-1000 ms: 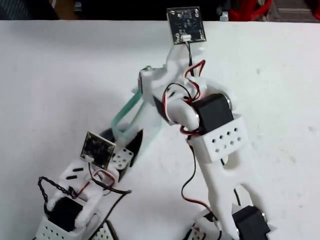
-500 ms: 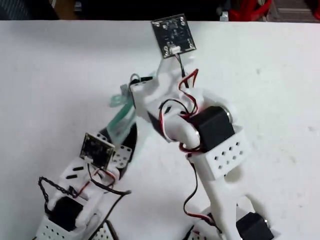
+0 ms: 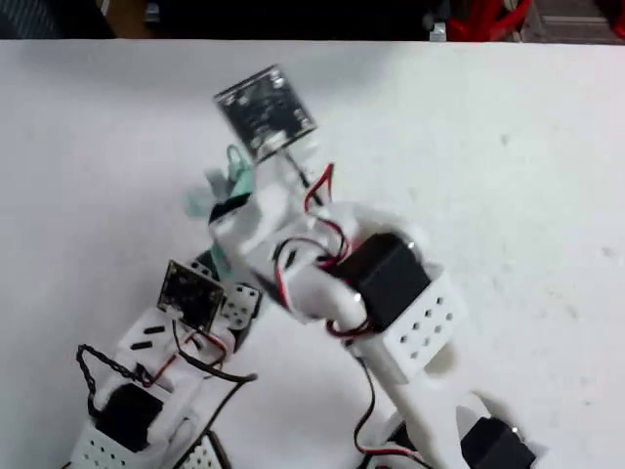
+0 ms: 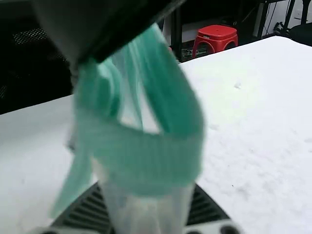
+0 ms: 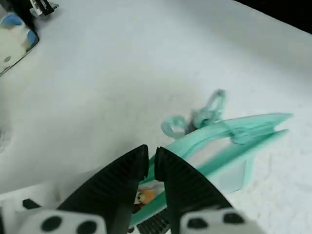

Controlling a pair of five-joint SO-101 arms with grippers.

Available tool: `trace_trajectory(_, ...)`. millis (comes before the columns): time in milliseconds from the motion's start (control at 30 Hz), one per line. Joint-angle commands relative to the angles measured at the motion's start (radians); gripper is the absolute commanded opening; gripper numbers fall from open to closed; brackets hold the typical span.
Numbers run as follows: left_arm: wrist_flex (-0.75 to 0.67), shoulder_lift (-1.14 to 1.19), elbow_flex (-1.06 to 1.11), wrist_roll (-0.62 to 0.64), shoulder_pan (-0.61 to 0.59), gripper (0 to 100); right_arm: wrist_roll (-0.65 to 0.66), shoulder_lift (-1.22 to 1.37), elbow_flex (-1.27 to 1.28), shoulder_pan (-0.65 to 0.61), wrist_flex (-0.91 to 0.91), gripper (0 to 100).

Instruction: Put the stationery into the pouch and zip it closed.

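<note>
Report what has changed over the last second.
The right end effector, shut on the green edge of the pouch, swung leftward and back toward the arms' bases, crumpling the pouch that had been stretched out. The left end effector stayed where it was over the table, holding the pouch's other end.

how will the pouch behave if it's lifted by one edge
Probably floppy: the pouch is thin clear film, and its green trim bends and curls in the left wrist view. Likely light, being mostly see-through sheet. The smooth plastic may slip, so the trim looks the surer hold.
</note>
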Motion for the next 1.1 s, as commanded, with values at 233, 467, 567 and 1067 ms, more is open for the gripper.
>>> trace_trajectory(233,-0.005,-0.007,-0.046,-0.015,0.025,2,0.058,-0.068,-0.153,0.130,0.016,2.2)
trace_trajectory(467,-0.005,-0.007,-0.046,-0.015,0.025,2,0.055,-0.007,-0.203,0.188,0.056,21.7)
trace_trajectory(567,0.002,-0.007,-0.046,-0.015,0.025,2,0.063,0.050,-0.203,0.162,0.094,20.3)
trace_trajectory(1067,0.015,-0.007,-0.048,-0.015,0.025,2,0.634,0.065,-0.192,0.173,0.137,19.8)
